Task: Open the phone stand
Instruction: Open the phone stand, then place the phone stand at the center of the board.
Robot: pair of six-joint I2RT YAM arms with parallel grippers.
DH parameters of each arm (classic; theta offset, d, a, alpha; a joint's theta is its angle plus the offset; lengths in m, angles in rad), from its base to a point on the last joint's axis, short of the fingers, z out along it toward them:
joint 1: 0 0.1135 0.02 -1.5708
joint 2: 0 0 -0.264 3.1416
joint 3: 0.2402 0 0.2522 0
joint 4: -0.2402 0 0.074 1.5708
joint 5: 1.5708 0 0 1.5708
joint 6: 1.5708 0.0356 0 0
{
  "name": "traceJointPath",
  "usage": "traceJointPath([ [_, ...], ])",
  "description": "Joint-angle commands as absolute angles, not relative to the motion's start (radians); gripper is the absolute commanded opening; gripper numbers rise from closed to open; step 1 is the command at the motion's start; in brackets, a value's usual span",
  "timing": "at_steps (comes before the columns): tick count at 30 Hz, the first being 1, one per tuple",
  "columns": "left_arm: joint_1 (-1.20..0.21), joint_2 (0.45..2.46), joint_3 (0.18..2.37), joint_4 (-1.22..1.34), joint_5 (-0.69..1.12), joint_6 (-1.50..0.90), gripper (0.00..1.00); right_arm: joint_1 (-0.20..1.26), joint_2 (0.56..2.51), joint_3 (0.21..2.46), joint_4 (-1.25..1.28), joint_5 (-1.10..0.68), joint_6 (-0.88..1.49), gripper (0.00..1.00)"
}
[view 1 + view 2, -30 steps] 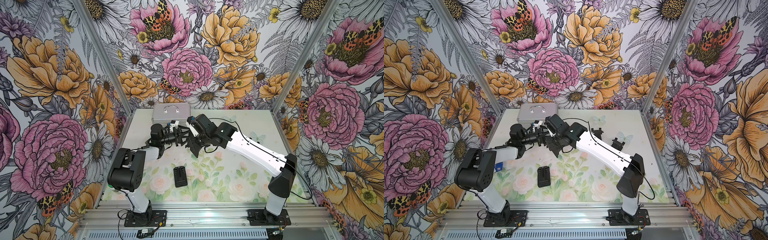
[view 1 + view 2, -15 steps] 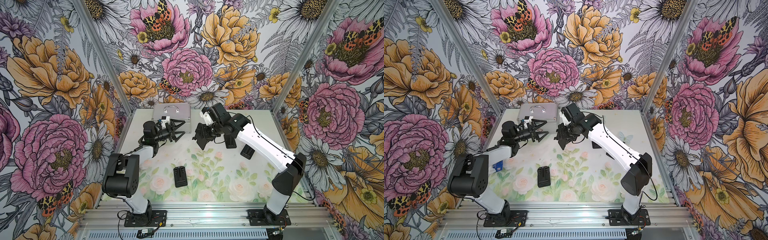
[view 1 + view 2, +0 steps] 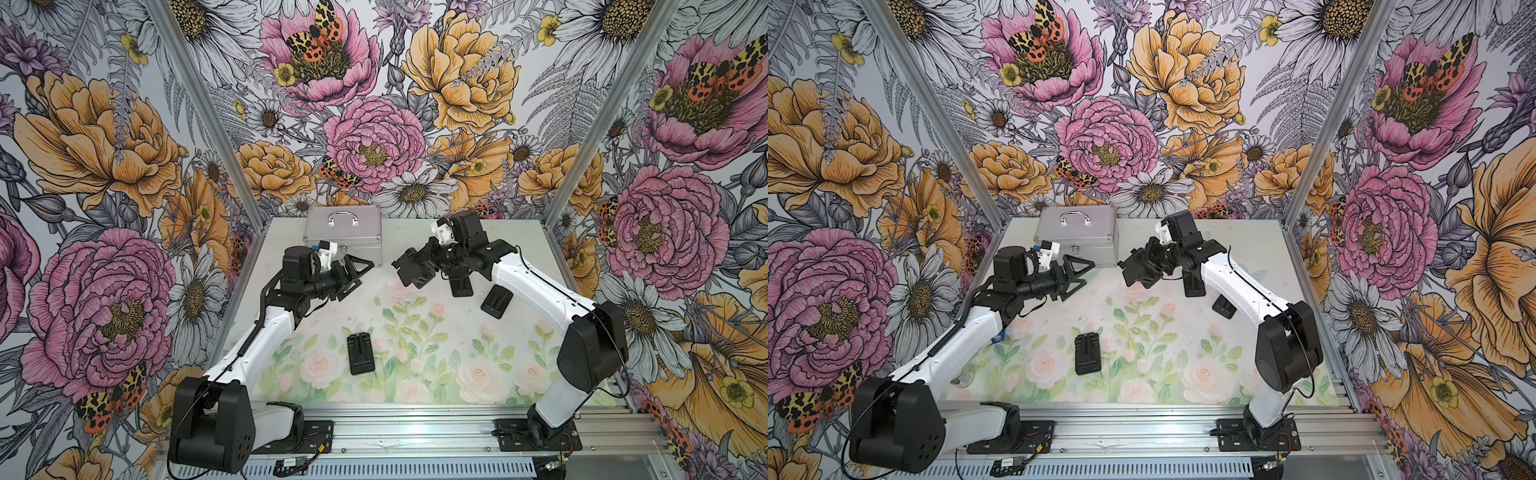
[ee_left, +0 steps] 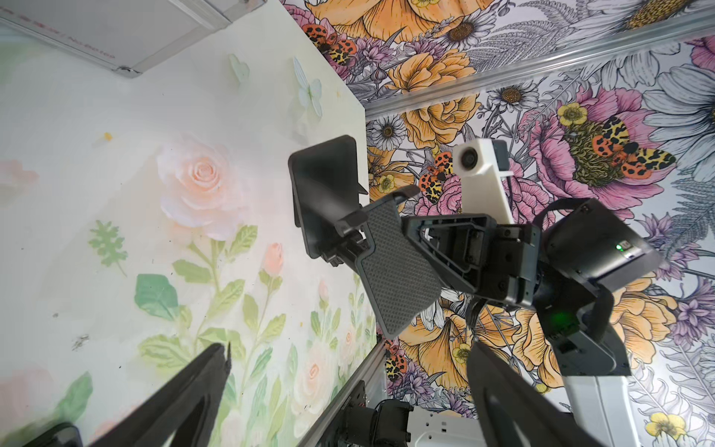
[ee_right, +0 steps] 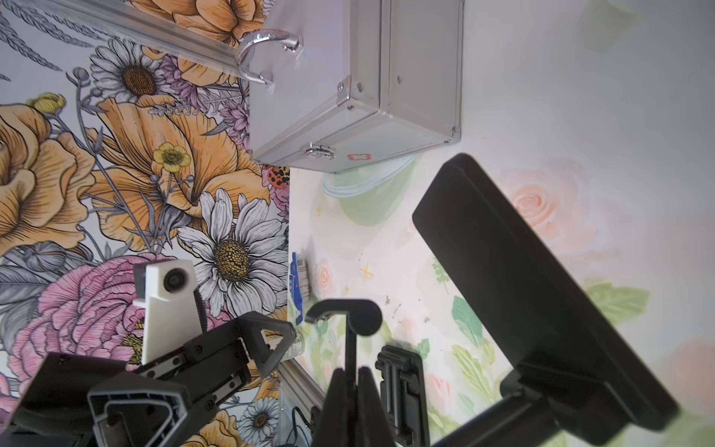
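Note:
The phone stand (image 3: 409, 270) (image 3: 1136, 268) hangs unfolded in the air over the back middle of the table. My right gripper (image 3: 432, 262) (image 5: 350, 391) is shut on its thin hooked plate (image 5: 348, 321), seen edge-on between the fingers. Its broad black panel (image 5: 522, 290) juts out to one side. In the left wrist view the stand shows a smooth panel (image 4: 325, 193) and a textured pad (image 4: 394, 271) set at an angle. My left gripper (image 3: 362, 275) (image 4: 348, 387) is open and empty, a short way left of the stand, pointing at it.
A silver case (image 3: 343, 230) (image 5: 356, 89) with a handle stands at the back, behind the left gripper. Three folded black stands lie on the floral mat: one at front centre (image 3: 360, 354), two under the right arm (image 3: 496, 301) (image 3: 460, 284).
The left gripper, partly open beside the right gripper mid-table a second ago, has opened fully and drawn back left. The right arm has carried the stand right and toward the back.

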State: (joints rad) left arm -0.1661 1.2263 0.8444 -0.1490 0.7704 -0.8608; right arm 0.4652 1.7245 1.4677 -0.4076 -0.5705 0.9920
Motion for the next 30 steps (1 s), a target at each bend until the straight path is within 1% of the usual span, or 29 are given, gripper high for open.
traceJointPath([
  [1, -0.174, 1.17, 0.814, -0.245, 0.703, -0.814, 0.99, 0.462, 1.77, 1.439, -0.076, -0.67, 1.217, 0.0],
  [5, -0.171, 1.139, 0.839, -0.335, 0.669, -0.772, 0.99, 0.465, 1.819, 1.339, 0.201, -0.661, 1.481, 0.0],
  [7, -0.165, 1.127, 0.858, -0.385, 0.654, -0.743, 0.99, 0.473, 1.838, 1.307, 0.295, -0.64, 1.58, 0.0],
  [11, -0.159, 1.112, 0.888, -0.468, 0.605, -0.701, 0.99, 0.491, 1.853, 1.286, 0.313, -0.595, 1.679, 0.0],
  [17, -0.15, 1.106, 0.876, -0.481, 0.594, -0.699, 0.99, 0.509, 1.856, 1.204, 0.351, -0.516, 1.835, 0.0],
  [30, -0.147, 1.078, 0.85, -0.488, 0.606, -0.703, 0.99, 0.564, 1.917, 1.171, 0.312, -0.488, 1.881, 0.0],
])
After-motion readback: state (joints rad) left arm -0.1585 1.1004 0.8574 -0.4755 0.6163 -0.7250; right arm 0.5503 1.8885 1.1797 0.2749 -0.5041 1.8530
